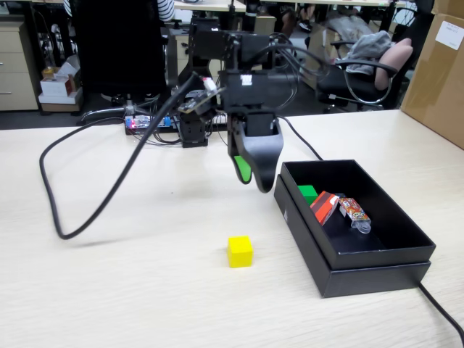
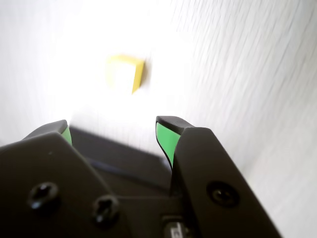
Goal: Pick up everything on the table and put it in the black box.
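A small yellow cube (image 1: 240, 251) sits on the beige table (image 1: 130, 290), left of the black box (image 1: 377, 272); the wrist view shows the yellow cube (image 2: 126, 73) ahead of the jaws. My gripper (image 1: 250, 174) hangs open above the table, behind the cube and left of the box, holding nothing. In the wrist view the gripper (image 2: 114, 130) shows two green-padded jaws set wide apart. Inside the box lie a green cube (image 1: 308, 193), a red-orange packet (image 1: 325, 206) and a small orange-patterned candy wrapper (image 1: 354, 212).
A thick black cable (image 1: 87, 210) loops across the table's left side. Another cable (image 1: 442, 308) runs off the box's right front corner. A tan carton (image 1: 438, 69) stands at the right edge. The arm's base (image 1: 194, 127) sits at the table's back.
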Controlling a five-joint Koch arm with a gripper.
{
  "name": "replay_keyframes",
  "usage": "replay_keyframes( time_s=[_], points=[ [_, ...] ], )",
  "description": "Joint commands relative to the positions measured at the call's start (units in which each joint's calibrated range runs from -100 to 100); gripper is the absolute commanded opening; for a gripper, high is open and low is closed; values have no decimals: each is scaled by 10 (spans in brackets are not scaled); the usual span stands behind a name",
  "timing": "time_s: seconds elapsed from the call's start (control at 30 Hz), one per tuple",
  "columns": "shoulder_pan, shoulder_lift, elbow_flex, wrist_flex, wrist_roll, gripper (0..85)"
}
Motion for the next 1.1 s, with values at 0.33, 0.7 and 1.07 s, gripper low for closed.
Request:
replay_keyframes(
  time_s=[0.33,0.7,1.07],
  points=[
    [-20,124,32,95,-17,362],
    [-11,225,136,95,-14,360],
    [-12,221,106,93,-13,362]
  ],
)
